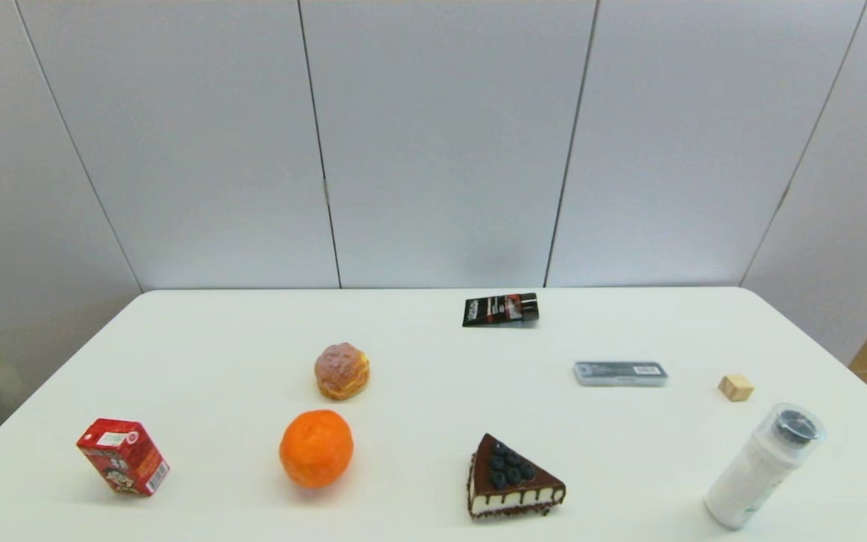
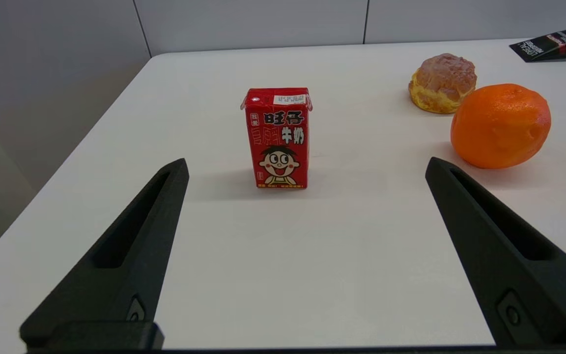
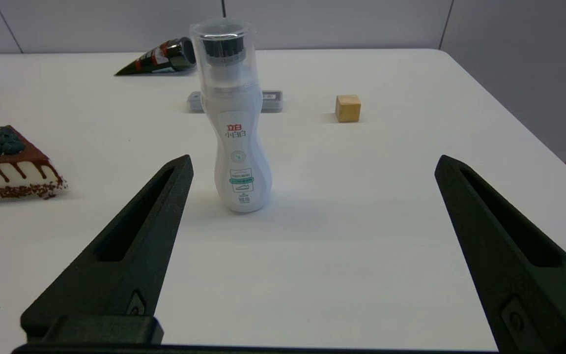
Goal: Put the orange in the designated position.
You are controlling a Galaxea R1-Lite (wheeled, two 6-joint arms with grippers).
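The orange [image 1: 316,448] is round and bright, its matte skin faintly dimpled, and it sits on the white tabletop [image 1: 418,361] in the lower left-centre of the head view — just in front of a tan, pinkish-topped cream puff [image 1: 342,370] and apart from it. A red milk carton [image 1: 123,456] stands at the lower left, a slice of chocolate cake [image 1: 512,477] at lower centre, a white bottle [image 1: 763,465] at the lower right. Neither arm shows in the head view. In the left wrist view the left gripper [image 2: 306,169] hangs low near the tabletop's front edge, its jaws spread wide and holding nothing, the carton between them farther off and the orange beyond one fingertip. The right gripper [image 3: 312,164] sits likewise — jaws wide, nothing held, facing the bottle.
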